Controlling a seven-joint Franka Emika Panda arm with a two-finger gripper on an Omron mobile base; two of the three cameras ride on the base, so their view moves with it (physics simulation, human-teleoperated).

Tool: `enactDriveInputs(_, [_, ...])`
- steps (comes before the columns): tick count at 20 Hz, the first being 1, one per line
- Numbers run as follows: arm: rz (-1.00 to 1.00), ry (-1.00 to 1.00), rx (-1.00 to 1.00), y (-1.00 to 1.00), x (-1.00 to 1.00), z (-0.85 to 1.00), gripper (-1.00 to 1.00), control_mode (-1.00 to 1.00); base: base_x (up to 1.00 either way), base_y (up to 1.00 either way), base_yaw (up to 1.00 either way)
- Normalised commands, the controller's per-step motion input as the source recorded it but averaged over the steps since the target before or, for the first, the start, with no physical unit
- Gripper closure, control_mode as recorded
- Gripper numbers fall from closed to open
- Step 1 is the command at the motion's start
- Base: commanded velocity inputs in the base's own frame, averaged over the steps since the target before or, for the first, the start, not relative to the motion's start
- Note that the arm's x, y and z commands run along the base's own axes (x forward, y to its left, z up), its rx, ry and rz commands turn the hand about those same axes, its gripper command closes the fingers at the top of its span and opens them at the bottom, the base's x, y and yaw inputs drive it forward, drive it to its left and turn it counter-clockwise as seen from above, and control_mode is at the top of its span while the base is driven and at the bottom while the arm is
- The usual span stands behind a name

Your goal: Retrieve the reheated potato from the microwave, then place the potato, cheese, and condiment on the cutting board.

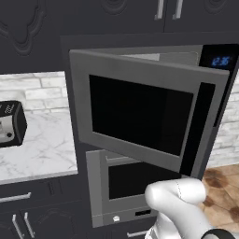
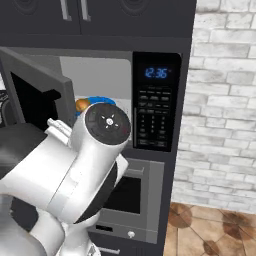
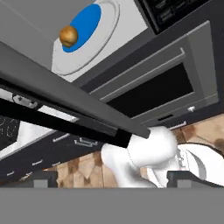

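with the grey steel microwave (image 2: 150, 100) door swung open, the small orange-brown potato (image 3: 68, 36) sits inside
it rests on a blue plate (image 3: 86, 22); two-finger gripper (image 3: 111, 179) fingers spread wide apart, holding nothing.

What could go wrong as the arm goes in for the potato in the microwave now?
1. The microwave door stands only part open across the opening, so the arm may knock it on the way in.
2. The potato is round and sits at the edge of the blue plate; a nudge could roll it away.
3. The open gripper is beside the door edge, far from the potato.
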Motion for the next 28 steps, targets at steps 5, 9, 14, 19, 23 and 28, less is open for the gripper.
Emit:
enactDriveInputs(5, [0.00, -0.02, 0.33, -0.14, 0.44, -0.06, -1.00, -1.00, 0.00, 0.00, 0.00])
enactDriveInputs(9, [0.00, 0.02, 0.12, -0.07, 0.51, 0.00, -1.00, -1.00, 0.00, 0.00, 0.00])
enactDriveInputs(14, [0.00, 0.06, 0.04, -0.06, 0.52, 0.00, -1.00, -1.00, 0.00, 0.00, 0.00])
enactDriveInputs(19, [0.00, 0.06, 0.17, -0.03, 0.44, -0.07, -1.00, -1.00, 0.00, 0.00, 0.00])
enactDriveInputs(23, [0.00, 0.02, 0.25, 0.03, 0.36, -0.14, -1.00, -1.00, 0.00, 0.00, 0.00])
enactDriveInputs(28, [0.00, 0.03, 0.11, 0.19, 0.35, -0.10, -1.00, -1.00, 0.00, 0.00, 0.00])
